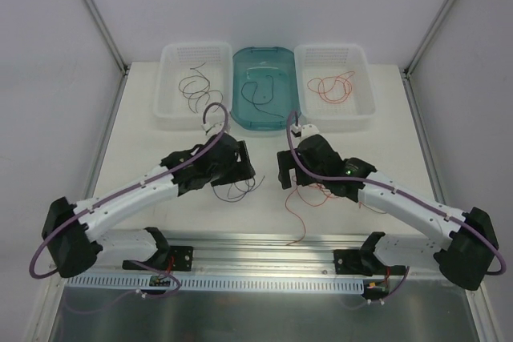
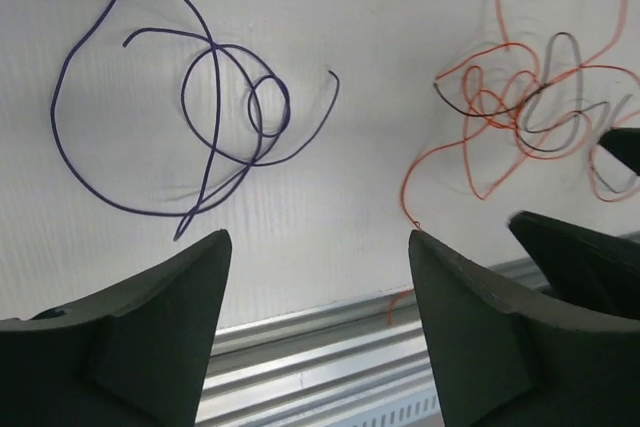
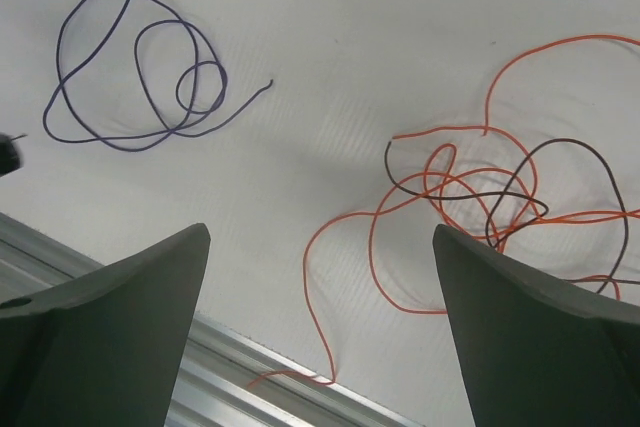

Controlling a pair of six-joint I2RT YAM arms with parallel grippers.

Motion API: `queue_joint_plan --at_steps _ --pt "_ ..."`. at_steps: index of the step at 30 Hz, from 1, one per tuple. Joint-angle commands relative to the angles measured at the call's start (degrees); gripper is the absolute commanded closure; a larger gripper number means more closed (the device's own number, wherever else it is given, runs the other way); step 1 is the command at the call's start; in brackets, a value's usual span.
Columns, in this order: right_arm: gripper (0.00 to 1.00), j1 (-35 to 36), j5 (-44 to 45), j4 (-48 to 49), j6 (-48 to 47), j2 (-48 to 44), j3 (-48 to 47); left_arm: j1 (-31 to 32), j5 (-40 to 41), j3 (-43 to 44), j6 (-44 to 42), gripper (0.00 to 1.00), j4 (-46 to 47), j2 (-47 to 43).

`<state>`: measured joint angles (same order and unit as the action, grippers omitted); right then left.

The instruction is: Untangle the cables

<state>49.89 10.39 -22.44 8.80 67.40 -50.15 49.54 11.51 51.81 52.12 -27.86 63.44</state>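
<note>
A loose black-blue cable (image 1: 239,191) lies curled on the white table just in front of my left gripper (image 1: 243,171). It is at upper left in the left wrist view (image 2: 213,48) and in the right wrist view (image 3: 205,63). A tangle of red-orange and dark brown cables (image 1: 314,191) lies under my right gripper (image 1: 286,169). One red strand trails toward the front rail. The tangle shows at upper right in the left wrist view (image 2: 520,87) and at right in the right wrist view (image 3: 470,182). Both grippers (image 2: 320,247) (image 3: 320,237) are open, empty and above the table.
At the back stand a white basket (image 1: 170,110) holding dark brown cables, a teal tray (image 1: 240,110) with a black-blue cable, and a white basket (image 1: 365,110) with red-orange cables. A metal rail (image 1: 264,247) runs along the table's front edge.
</note>
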Motion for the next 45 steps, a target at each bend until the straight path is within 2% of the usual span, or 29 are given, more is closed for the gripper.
queue_joint_plan --at_steps 1,8,17,31,35,36,41,45 --pt "0.00 0.30 5.69 -2.17 0.52 -3.41 0.84 1.35 2.90 4.34 1.05 0.29 -3.34 8.44" --pt "0.00 0.30 4.29 -0.59 1.84 -8.15 4.53 1.44 6.51 8.74 4.13 0.49 -3.26 23.72" --pt "0.00 0.21 4.46 -0.85 1.40 -11.14 6.64 1.17 8.18 13.05 4.75 0.62 -2.91 35.69" --pt "0.00 0.21 3.23 -0.85 1.31 -11.23 6.73 0.47 8.00 11.38 5.89 0.69 0.35 38.51" --pt "0.01 0.30 3.05 -0.94 1.31 -11.32 6.65 0.38 7.65 10.68 6.33 0.76 0.79 38.95" --pt "0.01 0.30 3.14 -1.03 1.40 -11.32 6.64 0.38 7.74 10.42 6.50 0.82 0.87 38.87" --pt "0.00 0.30 2.44 -1.12 1.40 -11.15 6.21 0.38 7.21 9.54 6.24 1.00 1.05 37.73" --pt "0.00 0.30 0.07 0.11 1.57 -11.50 6.20 0.56 6.78 8.48 4.49 1.00 1.05 32.91"
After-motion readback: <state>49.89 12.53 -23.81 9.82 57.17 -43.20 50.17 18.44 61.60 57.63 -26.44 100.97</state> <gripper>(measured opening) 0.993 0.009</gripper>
